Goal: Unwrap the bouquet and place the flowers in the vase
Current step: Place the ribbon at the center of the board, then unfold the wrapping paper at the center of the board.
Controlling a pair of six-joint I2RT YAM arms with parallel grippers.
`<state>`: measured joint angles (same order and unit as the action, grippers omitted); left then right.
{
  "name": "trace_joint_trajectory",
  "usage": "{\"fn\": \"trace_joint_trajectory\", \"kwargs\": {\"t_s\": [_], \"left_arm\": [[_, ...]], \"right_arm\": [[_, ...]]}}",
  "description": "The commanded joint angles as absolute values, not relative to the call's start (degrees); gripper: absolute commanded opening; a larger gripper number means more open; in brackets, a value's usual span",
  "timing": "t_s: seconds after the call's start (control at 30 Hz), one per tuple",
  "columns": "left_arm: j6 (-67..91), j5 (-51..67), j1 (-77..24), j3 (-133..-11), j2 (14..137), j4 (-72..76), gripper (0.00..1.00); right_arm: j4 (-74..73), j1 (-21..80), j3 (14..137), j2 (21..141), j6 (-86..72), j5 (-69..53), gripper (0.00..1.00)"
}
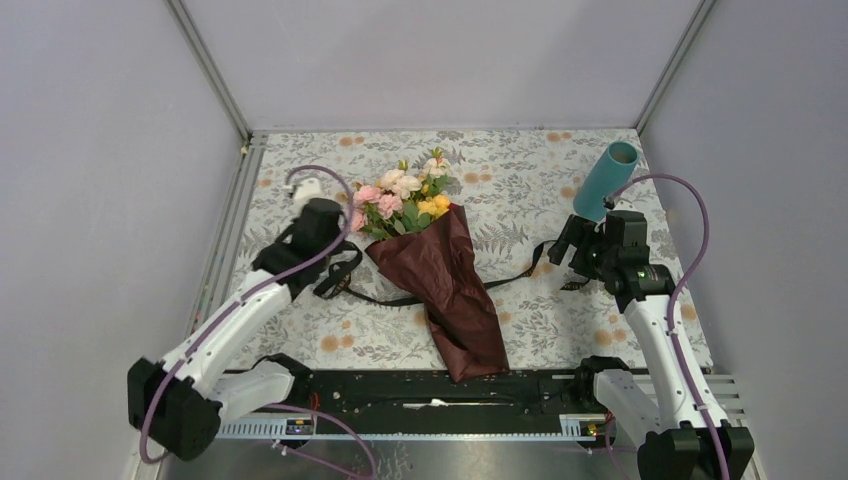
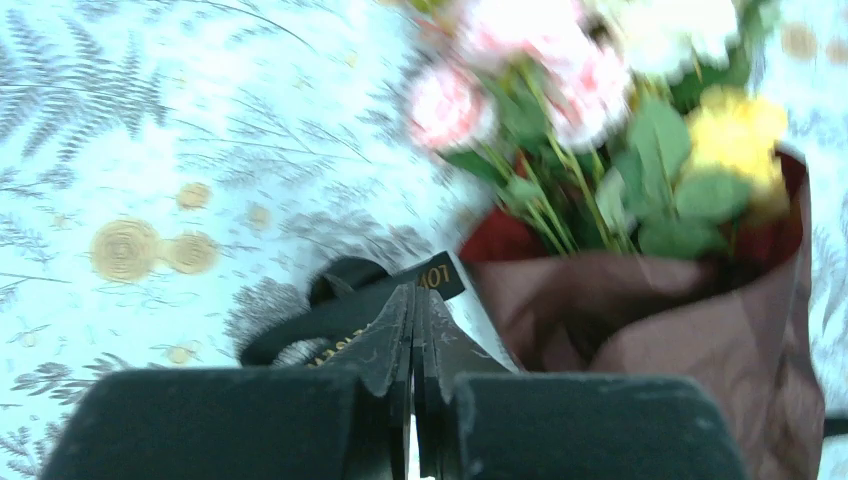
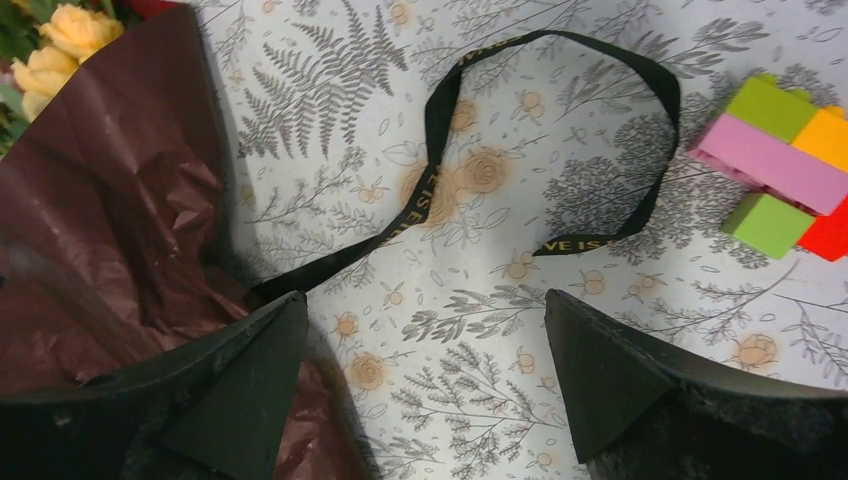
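The bouquet (image 1: pixel 450 290) was still wrapped and the vase (image 1: pixel 607 180) empty, while the left gripper (image 2: pixel 413 300) pinched the black ribbon (image 2: pixel 300 335) at the bouquet's nine o'clock and the right gripper (image 3: pixel 425 300) was spread wide.

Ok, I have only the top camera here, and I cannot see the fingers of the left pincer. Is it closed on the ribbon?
Observer: The left pincer is shut, and the black ribbon crosses right at its tips. I cannot confirm a real pinch.
Operator: And the right pincer?
Observer: The right pincer is open, with a loose loop of the ribbon lying on the cloth ahead of it.
Operator: Is anything near it that I miss?
Observer: Yes, a multicoloured block toy lies beside that loop.
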<state>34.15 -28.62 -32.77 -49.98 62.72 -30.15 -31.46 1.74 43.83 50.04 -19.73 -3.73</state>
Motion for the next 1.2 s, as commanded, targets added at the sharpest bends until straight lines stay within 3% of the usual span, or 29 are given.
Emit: {"fn": "trace_joint_trajectory", "kwargs": {"t_s": [0.0,0.3,0.57,0.63,0.73,0.83,0.87,0.97,1.17], "left_arm": [[30.55,-21.91,-19.03,-47.75,56.09,-24.42,0.0],[30.94,-20.65,10.86,-43.97,49.79,-24.71,0.0],[33.21,-18.82,21.46,-39.38,47.97,-24.37,0.0],[33.04,-18.75,21.49,-39.29,48.08,-24.63,0.12],[32.45,-18.06,21.55,-39.44,47.78,-24.96,0.57],[31.34,-16.35,21.49,-40.18,47.82,-25.32,0.93],[30.91,-15.48,21.53,-40.66,48.22,-25.74,0.99],[29.37,-11.98,19.41,-42.58,49.56,-26.79,0.99],[26.1,-13.42,3.67,-45.83,50.68,-28.02,0.99]], "right_arm": [[-31.57,1.66,45.56,50.15,-19.61,-9.05,0.93],[-31.02,2.35,45.24,50.63,-20.21,-12.38,0.92],[-30.81,3.79,44.67,51.36,-20.29,-12.74,0.86],[-30.69,4.17,44.56,51.36,-20.37,-12.79,0.86],[-30.68,4.63,44.57,51.44,-20.16,-12.83,0.87],[-30.73,5.2,44.64,51.7,-19.58,-13.02,0.89],[-30.57,5.56,44.72,51.7,-19.38,-13.21,0.89],[-29.65,7.58,44.7,51.69,-18.54,-14.82,0.9],[-26.39,18.85,44.61,51.19,-18.15,-13.98,0.9]]}}
